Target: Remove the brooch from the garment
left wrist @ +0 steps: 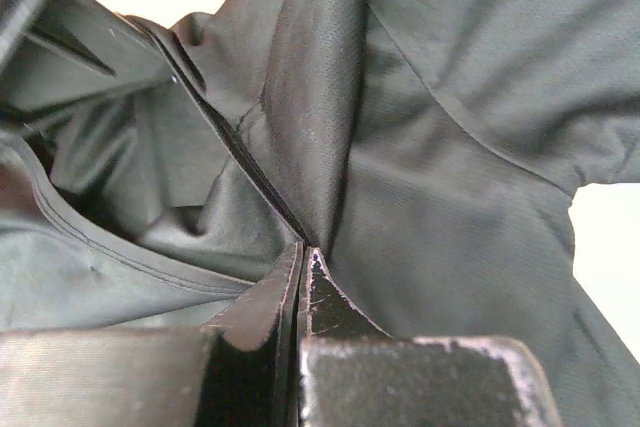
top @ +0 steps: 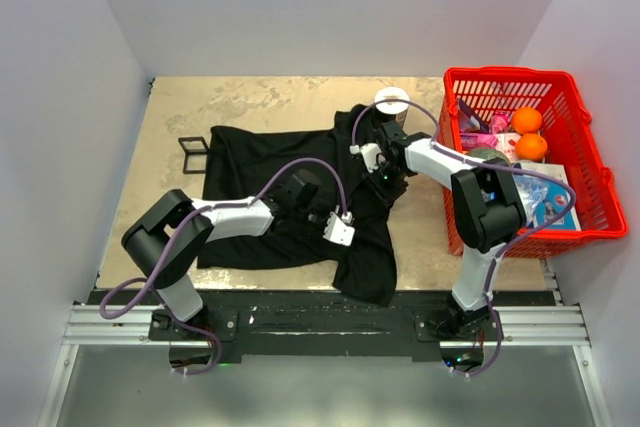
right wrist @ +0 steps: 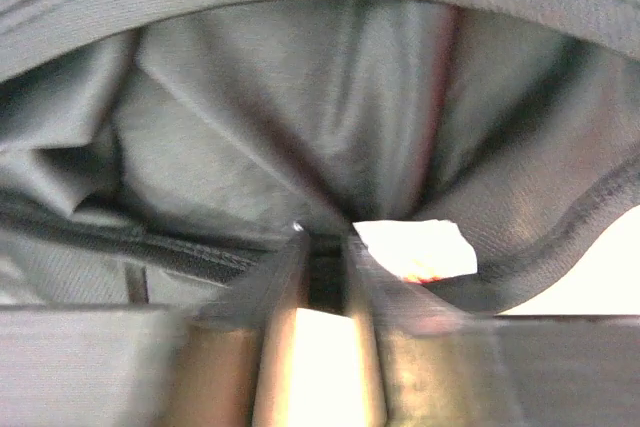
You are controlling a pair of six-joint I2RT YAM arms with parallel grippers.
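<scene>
Nearest the lens, at the bottom centre of the left wrist view, the left tool is seen with its fingers pressed together, clamped on a ridge of the garment. The pinched fold runs from the fingertips toward the top centre of the frame, and the black cloth appears to be held taut there. In the right wrist view the right tool fills the lower centre, its blurred fingers a narrow gap apart with nothing clearly gripped. Dark cloth is bunched just beyond the tips, and the white-and-red label lies just right of the right-hand finger, touching it or nearly so. The brooch cannot be made out with certainty in any view: a bright glint is noted at the tip of the left-hand finger, too small to be identified. If that is the pin, it is judged to lie at the tool's own tips, slightly left of the gap; its long axis cannot be told. From above, the right arm is seen to be the nearer one to the collar region at frame centre, while the left arm is set lower and to the left on the shirt's body. Farther back, bare tabletop is seen and, at upper right, a red basket holding oranges.
</scene>
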